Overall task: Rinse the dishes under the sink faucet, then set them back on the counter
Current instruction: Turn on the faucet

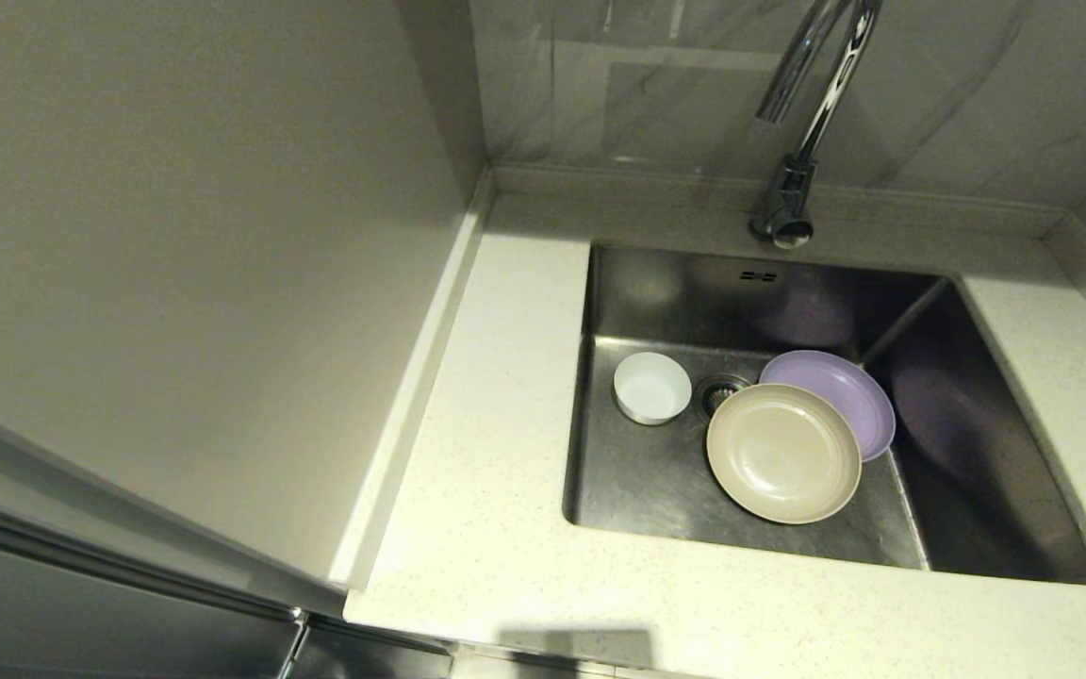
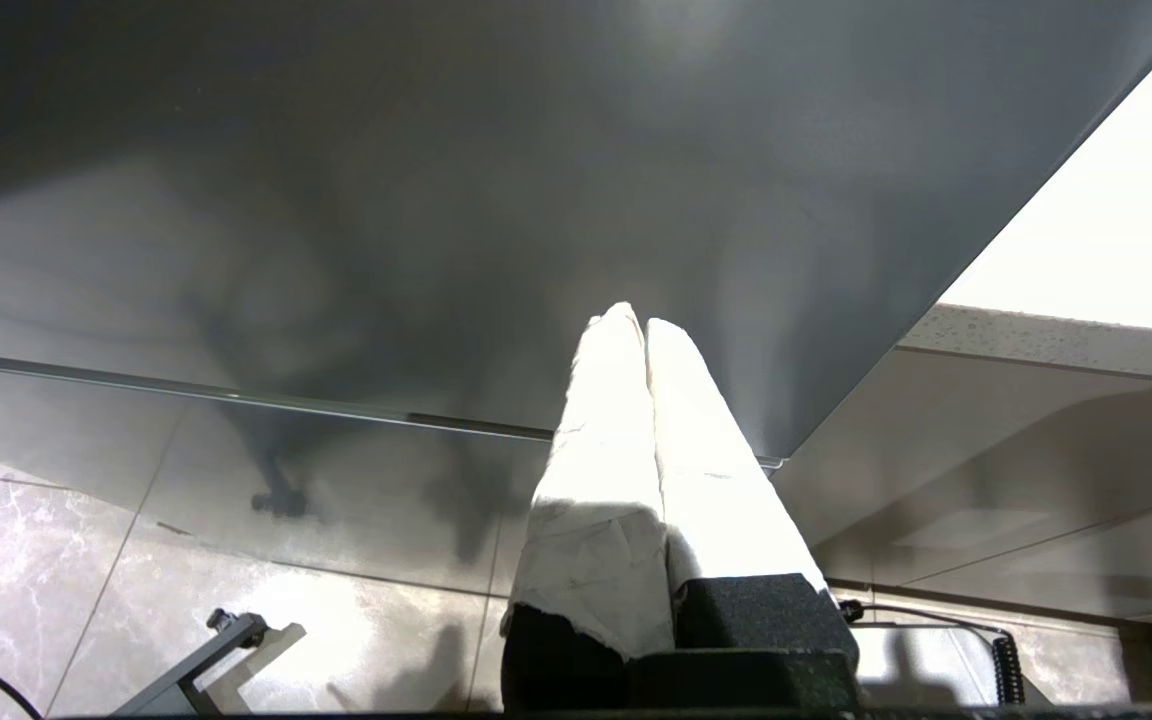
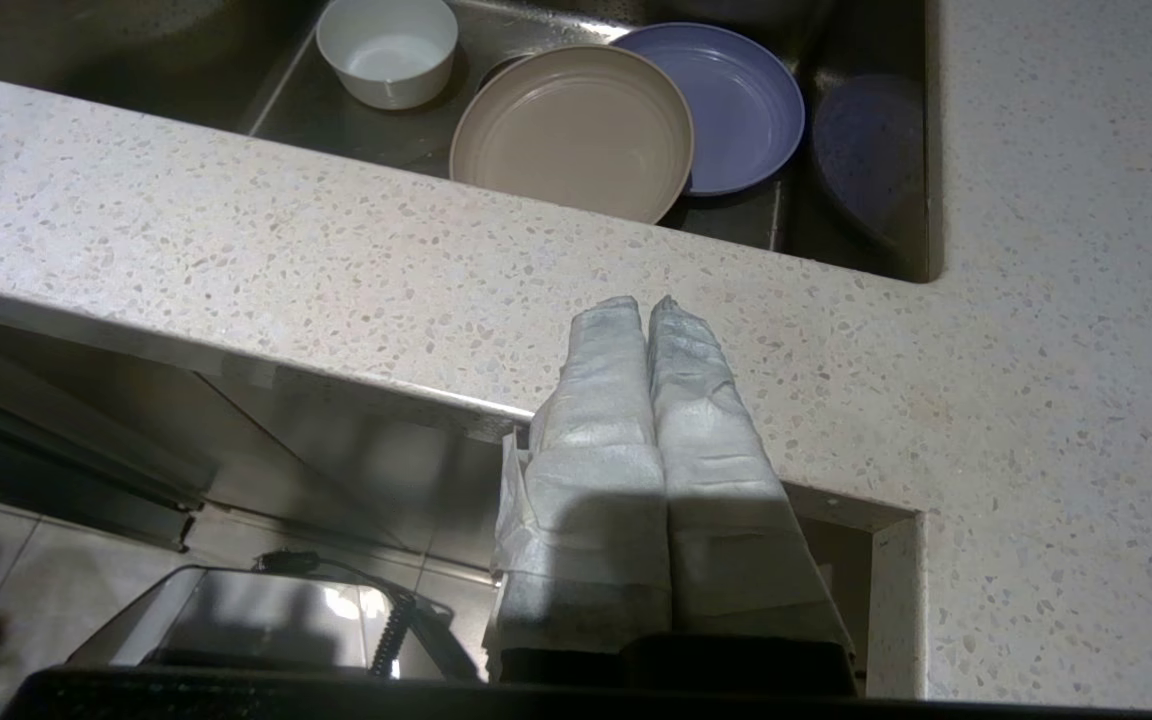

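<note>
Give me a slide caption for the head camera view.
Small white bowl, beige plate overlapping lilac plate in the steel sink below the chrome faucet.

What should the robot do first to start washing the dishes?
Probably open the right tool and move it over the counter toward the beige plate. Both tools are shut and hold nothing; the left tool sits far off by a cabinet. The beige plate lies on top, overlapping the purple plate in the sink, so it looks easiest to lift first toward the faucet.
</note>
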Available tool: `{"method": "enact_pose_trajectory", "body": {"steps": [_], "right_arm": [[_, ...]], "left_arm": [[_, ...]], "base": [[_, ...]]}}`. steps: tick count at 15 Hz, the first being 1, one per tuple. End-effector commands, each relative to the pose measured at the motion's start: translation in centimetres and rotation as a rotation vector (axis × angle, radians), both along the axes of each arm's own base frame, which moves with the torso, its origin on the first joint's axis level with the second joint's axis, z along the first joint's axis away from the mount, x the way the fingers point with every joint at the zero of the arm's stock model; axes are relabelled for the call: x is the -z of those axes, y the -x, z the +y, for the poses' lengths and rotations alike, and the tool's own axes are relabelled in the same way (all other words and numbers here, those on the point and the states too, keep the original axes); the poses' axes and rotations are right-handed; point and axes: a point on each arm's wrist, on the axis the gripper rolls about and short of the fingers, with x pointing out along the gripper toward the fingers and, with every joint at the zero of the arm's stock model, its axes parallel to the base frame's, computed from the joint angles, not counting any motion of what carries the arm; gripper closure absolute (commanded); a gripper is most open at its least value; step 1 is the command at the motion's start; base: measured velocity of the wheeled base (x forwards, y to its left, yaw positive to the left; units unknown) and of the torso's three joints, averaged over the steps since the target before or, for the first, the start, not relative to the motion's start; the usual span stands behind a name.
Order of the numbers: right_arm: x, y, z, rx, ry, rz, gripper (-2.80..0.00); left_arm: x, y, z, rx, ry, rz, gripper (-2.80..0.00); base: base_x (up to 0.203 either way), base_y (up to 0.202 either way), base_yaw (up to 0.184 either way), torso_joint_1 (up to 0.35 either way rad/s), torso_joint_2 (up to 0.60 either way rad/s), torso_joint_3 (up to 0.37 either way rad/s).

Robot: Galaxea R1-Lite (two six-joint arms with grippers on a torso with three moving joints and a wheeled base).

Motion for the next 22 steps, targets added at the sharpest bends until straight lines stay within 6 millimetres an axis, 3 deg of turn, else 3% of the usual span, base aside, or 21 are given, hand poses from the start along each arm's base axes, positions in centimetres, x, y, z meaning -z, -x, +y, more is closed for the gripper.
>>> {"method": "enact_pose_trajectory", "body": {"steps": [1,22], "right_arm": [[0.0,-0.01,0.0,-0.001,0.001,0.001,0.0],[0.0,-0.01,0.0,-0.001,0.001,0.001,0.0]], "left_arm": [[0.0,0.01,0.0,-0.001,0.0,-0.002,0.0],[0.0,0.01,0.0,-0.001,0.0,-0.002,0.0]], "base": [[0.0,0.0,0.0,0.0,0.0,0.0],[0.0,0.0,0.0,0.0,0.0,0.0]]}}
